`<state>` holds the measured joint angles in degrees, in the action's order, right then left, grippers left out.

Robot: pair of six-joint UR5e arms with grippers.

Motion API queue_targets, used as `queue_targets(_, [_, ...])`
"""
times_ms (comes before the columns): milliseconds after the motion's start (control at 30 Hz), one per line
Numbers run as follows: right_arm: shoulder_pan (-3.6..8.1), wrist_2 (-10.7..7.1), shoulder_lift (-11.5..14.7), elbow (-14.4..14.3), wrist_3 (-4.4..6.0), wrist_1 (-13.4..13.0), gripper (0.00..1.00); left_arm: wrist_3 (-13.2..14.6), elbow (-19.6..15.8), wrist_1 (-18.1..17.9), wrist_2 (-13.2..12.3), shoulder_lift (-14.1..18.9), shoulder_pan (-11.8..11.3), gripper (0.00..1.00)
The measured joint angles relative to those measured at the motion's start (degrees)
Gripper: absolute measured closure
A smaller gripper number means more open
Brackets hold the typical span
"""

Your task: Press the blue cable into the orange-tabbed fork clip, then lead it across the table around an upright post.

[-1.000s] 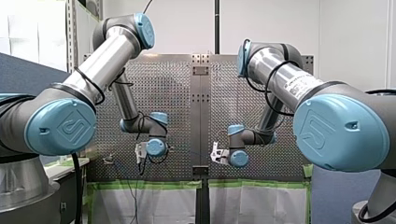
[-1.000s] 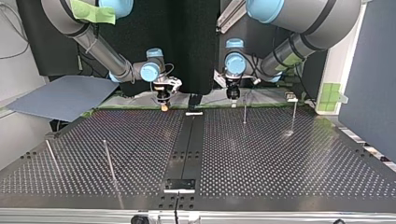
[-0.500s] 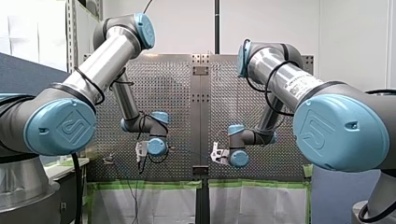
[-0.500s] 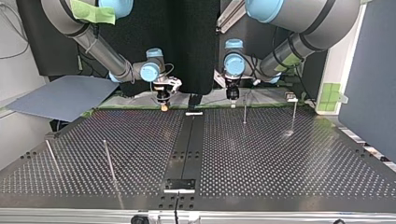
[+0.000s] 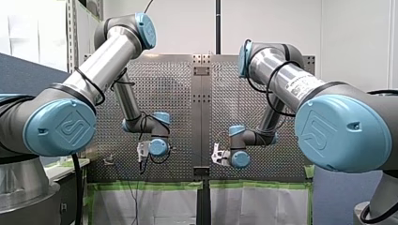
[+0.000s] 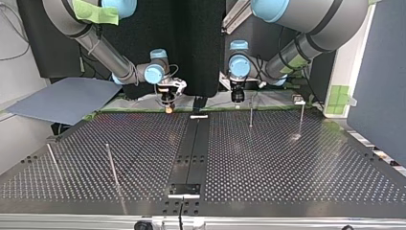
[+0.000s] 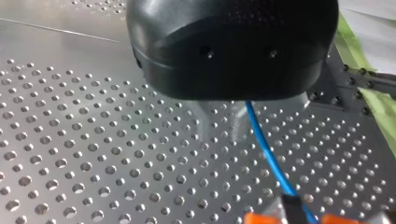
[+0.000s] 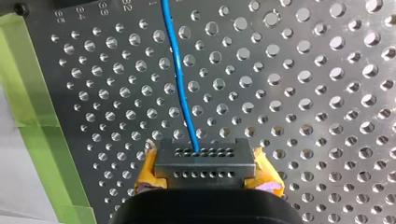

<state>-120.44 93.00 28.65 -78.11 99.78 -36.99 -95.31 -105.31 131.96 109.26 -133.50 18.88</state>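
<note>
Cable (image 8: 180,79) in my right gripper (image 8: 205,156), ahead across the table (image 8: 327,107), apparently into the clip (image 7: 259,218).

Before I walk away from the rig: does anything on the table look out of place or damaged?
Nothing stands out. The blue cable runs unkinked from my right gripper, and the table shows no spill or damage.

- Top view, dial centred on the table (image 6: 287,172): open perforated surface from 3 to 7 o'clock.
- Two upright posts (image 6: 251,114) stand at 2 o'clock.
- Two leaning posts (image 6: 111,163) stand at 9 o'clock.
- Blue cable (image 8: 180,79) runs low over the plate at 12 o'clock.
</note>
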Motion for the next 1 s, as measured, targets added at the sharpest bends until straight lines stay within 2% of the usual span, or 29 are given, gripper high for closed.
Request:
queue_targets(567, [0.02,0.03,0.0,0.0,-0.14,0.3,1.00,0.1,0.6,1.7,-0.5,0.1,0.3,0.98])
queue_targets(633, [0.08,0.15,0.0,0.0,-0.46,0.7,1.00,0.1,1.3,2.7,-0.7,0.1,0.5,0.98])
queue_targets(800, [0.25,0.79,1.0,0.0,-2.28,2.2,1.00,0.2,2.8,5.3,-1.0,1.4,1.4,0.98])
queue_targets(1000, [-0.03,1.04,4.0,0.0,-2.80,5.3,1.00,-0.5,3.0,8.6,-1.1,4.5,2.8,0.98])
